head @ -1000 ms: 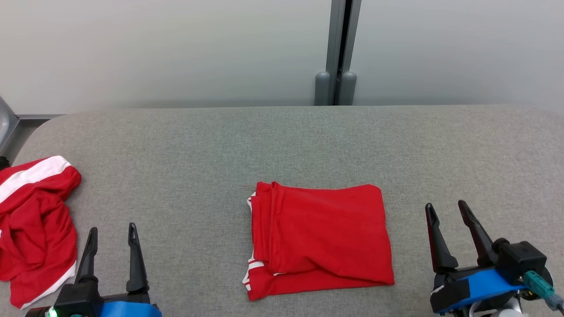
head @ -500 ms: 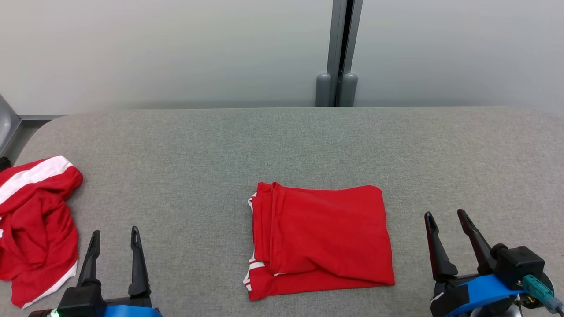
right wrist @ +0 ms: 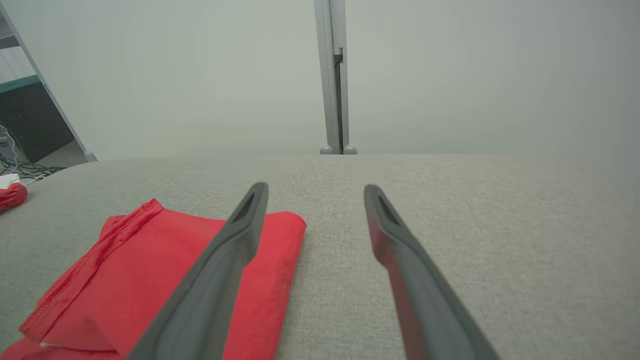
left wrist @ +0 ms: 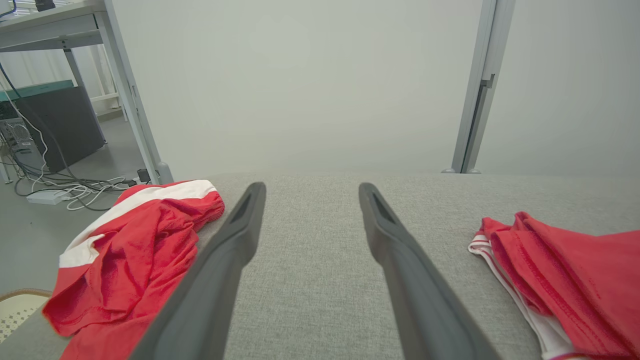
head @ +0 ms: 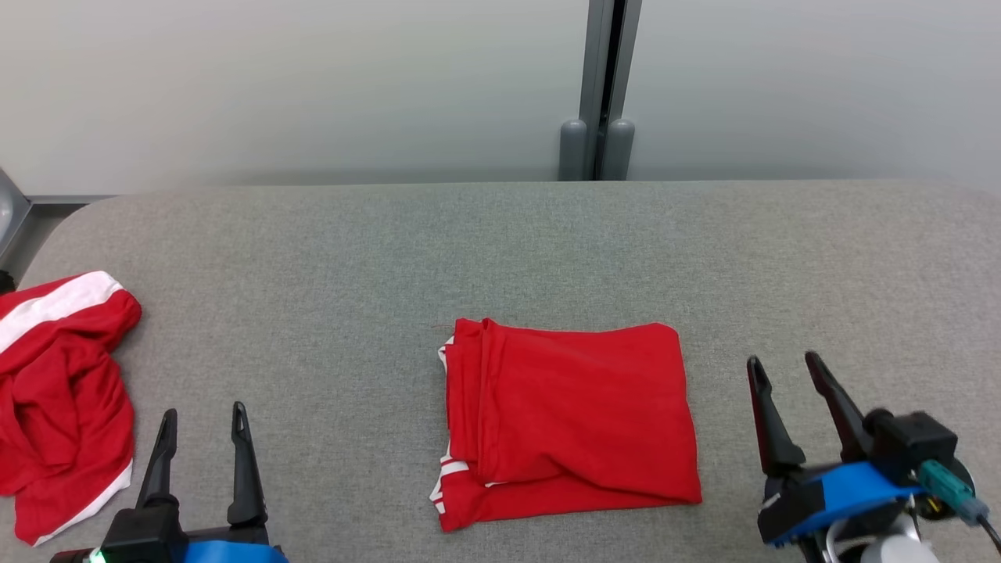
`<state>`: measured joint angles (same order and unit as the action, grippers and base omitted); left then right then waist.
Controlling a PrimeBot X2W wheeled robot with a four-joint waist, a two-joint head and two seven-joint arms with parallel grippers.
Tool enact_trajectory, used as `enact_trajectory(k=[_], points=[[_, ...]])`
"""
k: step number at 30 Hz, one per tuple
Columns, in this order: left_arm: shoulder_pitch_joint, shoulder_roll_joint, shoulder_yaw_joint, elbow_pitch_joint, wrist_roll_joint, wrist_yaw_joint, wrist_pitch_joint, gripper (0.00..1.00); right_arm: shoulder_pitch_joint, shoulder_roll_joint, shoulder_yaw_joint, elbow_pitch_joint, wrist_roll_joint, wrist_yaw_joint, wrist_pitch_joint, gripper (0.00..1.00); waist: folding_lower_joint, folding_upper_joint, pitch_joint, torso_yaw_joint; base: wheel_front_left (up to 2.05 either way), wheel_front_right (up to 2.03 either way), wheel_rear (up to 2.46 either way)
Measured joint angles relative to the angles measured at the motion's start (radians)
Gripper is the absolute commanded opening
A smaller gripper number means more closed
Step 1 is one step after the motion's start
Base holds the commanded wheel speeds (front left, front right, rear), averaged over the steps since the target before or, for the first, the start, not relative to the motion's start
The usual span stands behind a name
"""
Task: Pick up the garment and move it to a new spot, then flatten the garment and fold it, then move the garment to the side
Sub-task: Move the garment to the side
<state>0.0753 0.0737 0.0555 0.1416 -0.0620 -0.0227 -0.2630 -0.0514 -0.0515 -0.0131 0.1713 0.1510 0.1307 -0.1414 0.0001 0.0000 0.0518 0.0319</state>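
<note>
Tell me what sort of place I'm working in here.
Probably a robotics lab or test room, not a home: a grey fabric-covered table, plain partition panels joined by a metal post, and loose cables on the floor beside a metal-framed bench.

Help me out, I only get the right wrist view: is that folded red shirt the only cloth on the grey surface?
Observer: No. A second red garment with a white band lies crumpled at the left end of the grey surface.
Operator: Is the other hand holding it?
Observer: No. The left hand is open and empty, between that heap and the folded garment, touching neither.
Operator: Anything on the folded one's far side?
Observer: White striped trim peeks out along its left edge.
</note>
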Motion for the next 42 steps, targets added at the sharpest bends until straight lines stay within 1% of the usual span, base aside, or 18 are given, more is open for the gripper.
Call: enact_trajectory(k=[6,12,23,29,34,35,36,37,42], points=[[-0.023,0.005,-0.006,0.001,-0.007,0.000,0.000,1.00,-0.113,0.000,0.033,0.034,-0.012,0.000,0.003,1.00,0.0001,0.0000,0.027,0.011,0.00,0.00,0.00],[-0.043,0.005,-0.014,0.005,-0.009,0.000,0.000,1.00,-0.189,-0.004,0.057,0.127,-0.023,0.000,0.045,1.00,0.0001,0.0000,0.050,0.035,0.00,0.00,0.00],[-0.065,0.003,-0.022,0.014,-0.020,0.001,0.000,1.00,-0.206,-0.011,0.067,0.360,-0.022,0.000,0.086,1.00,0.0001,0.0000,0.083,0.074,0.00,0.00,0.00],[-0.080,0.001,-0.024,0.014,-0.021,0.001,0.000,1.00,-0.217,-0.010,0.075,0.454,-0.012,0.000,0.098,1.00,0.0000,0.0000,0.101,0.081,0.00,0.00,0.00],[-0.093,-0.002,-0.030,0.021,-0.025,0.000,0.000,1.00,-0.251,-0.010,0.110,0.498,0.005,0.000,0.098,1.00,0.0001,0.0000,0.109,0.085,0.00,0.00,0.00],[-0.096,-0.003,-0.031,0.021,-0.026,0.000,0.000,1.00,-0.256,-0.010,0.118,0.504,0.012,0.000,0.098,0.62,0.0000,0.0000,0.110,0.086,0.00,0.00,0.00],[-0.097,-0.004,-0.033,0.022,-0.026,0.000,0.000,1.00,-0.259,-0.010,0.128,0.507,0.018,0.000,0.094,0.33,0.0000,0.0000,0.111,0.087,0.00,0.00,0.00],[-0.098,-0.005,-0.034,0.023,-0.026,0.000,0.000,1.00,-0.264,-0.009,0.135,0.510,0.023,0.000,0.084,0.00,0.0000,0.0000,0.113,0.089,0.00,0.00,0.00],[-0.098,-0.008,-0.034,0.023,-0.033,0.001,0.000,1.00,-0.278,-0.013,0.148,0.520,0.037,0.000,0.052,0.00,0.0000,0.0000,0.123,0.090,0.00,0.00,0.00]])
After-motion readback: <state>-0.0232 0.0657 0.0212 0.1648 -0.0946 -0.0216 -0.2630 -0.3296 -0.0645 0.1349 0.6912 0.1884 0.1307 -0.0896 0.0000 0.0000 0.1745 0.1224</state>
